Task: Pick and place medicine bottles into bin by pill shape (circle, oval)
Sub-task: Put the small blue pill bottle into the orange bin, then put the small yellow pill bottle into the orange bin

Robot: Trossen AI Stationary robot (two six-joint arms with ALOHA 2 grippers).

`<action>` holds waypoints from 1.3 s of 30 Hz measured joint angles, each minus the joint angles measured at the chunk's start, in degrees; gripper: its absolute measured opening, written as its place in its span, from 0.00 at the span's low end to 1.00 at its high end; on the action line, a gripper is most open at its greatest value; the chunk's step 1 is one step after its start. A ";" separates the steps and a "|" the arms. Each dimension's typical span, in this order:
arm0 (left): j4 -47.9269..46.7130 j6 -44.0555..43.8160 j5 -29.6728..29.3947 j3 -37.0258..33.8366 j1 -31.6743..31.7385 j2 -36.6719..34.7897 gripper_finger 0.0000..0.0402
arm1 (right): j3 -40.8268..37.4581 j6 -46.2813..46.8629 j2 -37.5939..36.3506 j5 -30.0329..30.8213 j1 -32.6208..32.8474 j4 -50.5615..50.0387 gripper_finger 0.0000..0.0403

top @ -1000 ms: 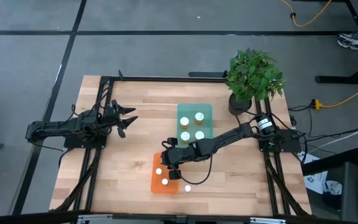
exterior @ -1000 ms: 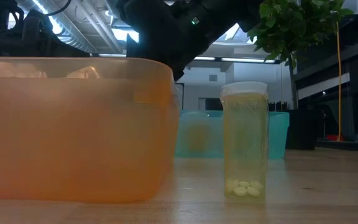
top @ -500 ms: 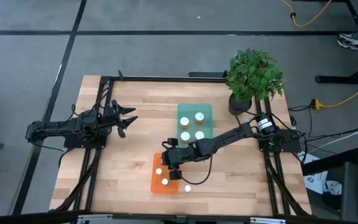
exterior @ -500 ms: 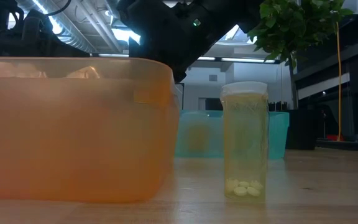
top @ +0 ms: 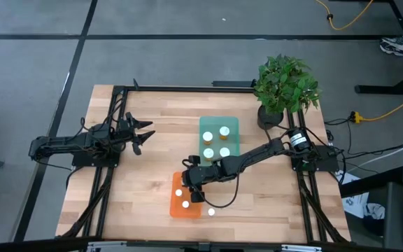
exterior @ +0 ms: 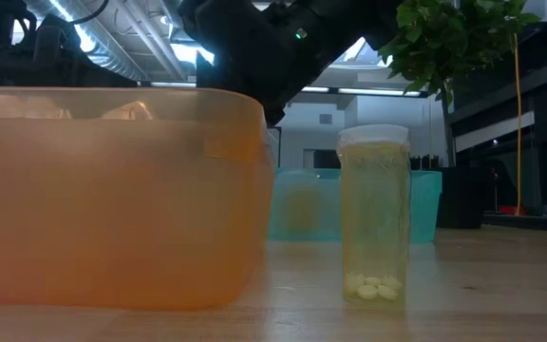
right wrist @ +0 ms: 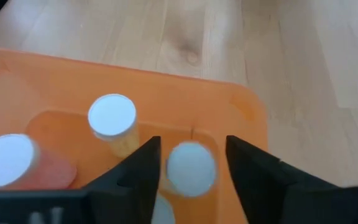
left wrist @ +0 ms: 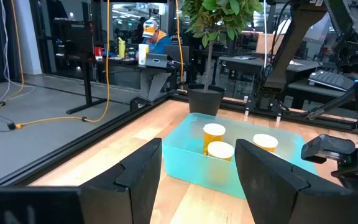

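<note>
My right gripper is open and points down into the orange bin at the table's near middle. A white-capped bottle stands between its fingers, with a small gap on at least one side. Three more bottles stand in the orange bin. Four bottles stand in the teal bin. One bottle stands on the table just right of the orange bin, pills on its bottom. My left gripper is open and empty at the table's left.
A potted plant stands at the far right corner. The teal bin lies just beyond the orange bin. Bare wood lies between my left gripper and the bins. A person sits in the room beyond the table.
</note>
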 joint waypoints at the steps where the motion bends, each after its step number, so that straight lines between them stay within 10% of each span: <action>1: -0.02 0.00 0.00 -0.01 0.00 0.00 0.49 | 0.00 0.00 0.00 0.00 0.00 0.02 0.49; 17: -0.01 -0.01 0.00 -0.01 0.00 -0.01 0.49 | 3.96 3.88 0.02 -0.91 -0.02 -2.09 0.69; 30: -0.02 0.00 0.00 -0.01 0.00 -0.02 0.49 | 29.09 17.18 -0.04 2.68 3.19 -50.03 0.69; 39: -0.01 -0.01 0.00 0.00 0.01 -0.02 0.49 | 28.41 27.76 -0.13 6.27 12.23 -67.84 0.69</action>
